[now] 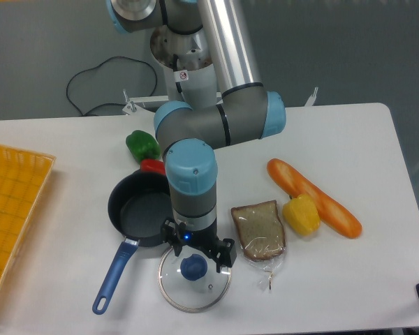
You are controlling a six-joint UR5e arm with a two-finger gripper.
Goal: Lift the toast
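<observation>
The toast (259, 229) is a squarish slice of speckled brown bread in a clear plastic bag, lying flat on the white table with the bag's twisted tail (269, 276) toward the front edge. My gripper (197, 255) points straight down just left of the toast, above a glass lid (194, 283) with a blue knob (193, 267). Its two black fingers stand apart on either side of the knob, open, with nothing held. The right finger (225, 255) is close to the toast's left edge.
A black pan (143, 209) with a blue handle (112, 278) lies left of the gripper. Behind it sit a green pepper (142, 145) and a red item (152, 166). A yellow pepper (302, 214) and a long orange loaf (314, 197) lie right of the toast. At the far left is a yellow basket (14, 209).
</observation>
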